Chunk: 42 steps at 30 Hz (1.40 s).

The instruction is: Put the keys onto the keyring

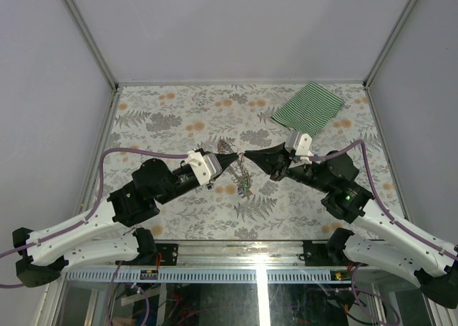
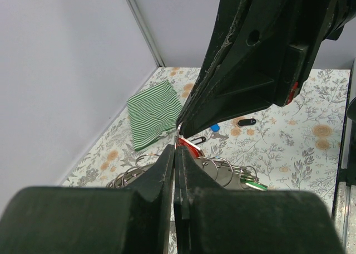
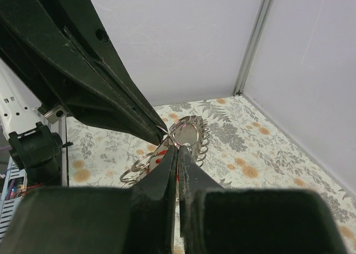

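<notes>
Grey coiled-metal keyring (image 3: 187, 134): likely light, stiff, slippery. Tip-to-tip, left end effector (image 1: 232, 159) and right end effector (image 1: 247, 156) are pressed together; tiny colour-tagged keys (image 1: 244, 181) dangle at 6 o'clock. Pinch tags; you'd slip on wire.

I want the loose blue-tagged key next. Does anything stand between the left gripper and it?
Yes. The right gripper meets the left gripper tip to tip, right on the line to the blue-tagged key, which lies on the table beyond. The keyring is at those tips too. The striped cloth lies off to the side.
</notes>
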Each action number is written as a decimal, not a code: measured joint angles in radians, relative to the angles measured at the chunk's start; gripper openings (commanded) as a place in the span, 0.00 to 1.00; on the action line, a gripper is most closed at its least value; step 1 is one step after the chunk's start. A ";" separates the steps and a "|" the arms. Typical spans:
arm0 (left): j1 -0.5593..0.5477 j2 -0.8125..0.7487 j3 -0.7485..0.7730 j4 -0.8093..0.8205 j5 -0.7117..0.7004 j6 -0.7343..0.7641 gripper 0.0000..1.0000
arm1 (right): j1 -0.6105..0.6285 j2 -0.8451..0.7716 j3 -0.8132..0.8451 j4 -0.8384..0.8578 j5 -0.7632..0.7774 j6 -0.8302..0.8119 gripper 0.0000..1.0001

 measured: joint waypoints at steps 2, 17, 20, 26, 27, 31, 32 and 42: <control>0.000 0.000 0.000 0.000 0.000 0.000 0.00 | 0.000 0.002 0.000 0.000 0.005 0.012 0.00; 0.000 -0.012 0.000 0.001 0.008 0.002 0.00 | 0.002 0.014 0.028 -0.032 0.033 0.148 0.00; 0.000 -0.014 0.000 0.001 0.012 0.002 0.00 | 0.002 0.014 0.043 -0.060 0.033 0.161 0.00; 0.000 -0.017 0.000 0.001 0.022 0.012 0.00 | 0.003 0.014 0.072 -0.121 0.033 0.173 0.00; 0.000 -0.017 0.000 0.001 0.023 0.013 0.00 | 0.003 0.014 0.078 -0.132 0.033 0.173 0.01; 0.000 -0.025 -0.001 0.002 0.034 0.016 0.00 | -0.001 0.016 0.096 -0.186 0.069 0.165 0.03; 0.000 -0.029 -0.001 0.002 0.039 0.016 0.00 | -0.001 0.018 0.098 -0.198 0.078 0.164 0.04; 0.000 -0.034 -0.001 0.003 0.051 0.019 0.00 | -0.001 0.031 0.105 -0.241 0.080 0.143 0.00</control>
